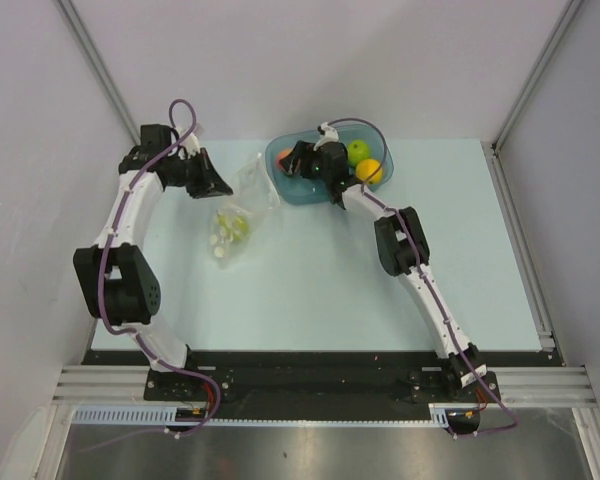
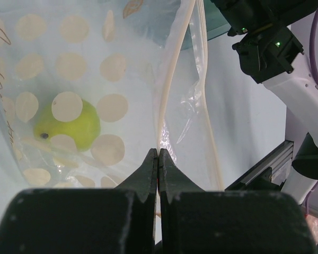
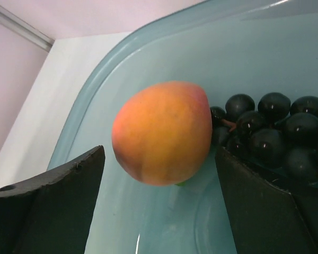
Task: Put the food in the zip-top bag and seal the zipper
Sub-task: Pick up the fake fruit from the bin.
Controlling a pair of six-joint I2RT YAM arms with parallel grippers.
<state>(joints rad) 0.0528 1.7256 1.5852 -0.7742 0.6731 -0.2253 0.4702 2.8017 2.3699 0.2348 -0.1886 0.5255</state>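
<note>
The clear zip-top bag (image 1: 242,212) lies left of the teal tub and holds a green pear (image 1: 236,229). My left gripper (image 1: 218,184) is shut on the bag's mouth edge. In the left wrist view the gripper (image 2: 158,154) pinches the pale zipper (image 2: 168,79), and the pear (image 2: 69,125) shows through the dotted bag (image 2: 111,69). My right gripper (image 1: 302,160) is open inside the tub. In the right wrist view the gripper (image 3: 159,180) stands with its jaws either side of the red-orange peach (image 3: 161,132), not touching it. The dark grape bunch (image 3: 278,129) lies just right of the peach.
The teal tub (image 1: 292,190) stands at the back middle of the table and also holds a green apple (image 1: 358,151) and an orange (image 1: 369,171). Its wall (image 3: 95,90) curves round behind the peach. Grey walls close in left, right and behind.
</note>
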